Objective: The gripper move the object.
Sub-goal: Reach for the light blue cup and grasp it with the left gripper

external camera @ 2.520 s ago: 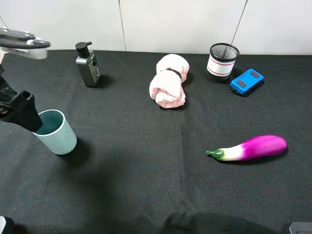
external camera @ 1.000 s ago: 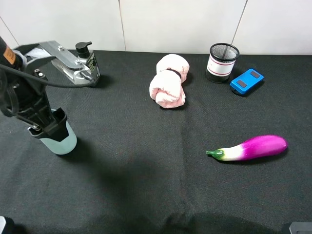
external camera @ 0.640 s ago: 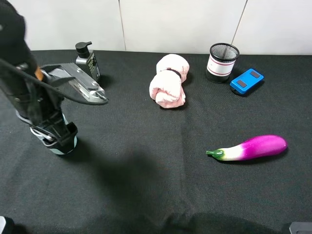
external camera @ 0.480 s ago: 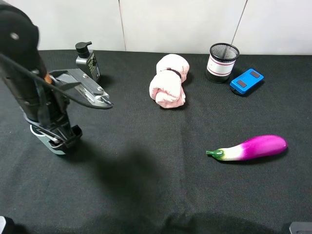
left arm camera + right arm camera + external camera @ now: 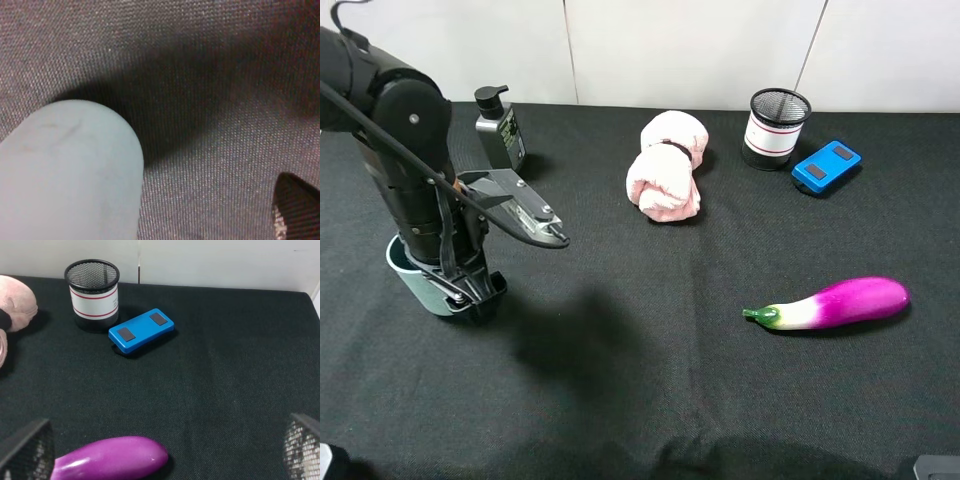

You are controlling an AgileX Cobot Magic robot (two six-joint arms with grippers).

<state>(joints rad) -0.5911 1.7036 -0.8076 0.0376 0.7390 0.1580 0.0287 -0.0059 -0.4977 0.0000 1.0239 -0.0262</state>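
Note:
The pale teal cup (image 5: pixel 408 272) stands at the left of the black cloth, mostly hidden behind my left arm. My left gripper (image 5: pixel 470 290) is down at the cup's right side, its silver bracket (image 5: pixel 525 212) sticking out to the right. In the left wrist view the cup (image 5: pixel 65 170) fills the near side and one black fingertip (image 5: pixel 295 210) stands apart from it, with bare cloth between; the other finger is hidden. My right gripper (image 5: pixel 162 455) is open and empty, high at the front right, above the eggplant (image 5: pixel 110 459).
A dark pump bottle (image 5: pixel 500 132) stands behind the cup. A pink rolled towel (image 5: pixel 665 180), a mesh pen holder (image 5: pixel 778 128) and a blue box (image 5: pixel 826 166) lie along the back. The purple eggplant (image 5: pixel 835 303) lies at the right.
My left arm has swung in from the left and come down over the cup, ending at its right side. The cup stays about where it was. The right arm has not moved.

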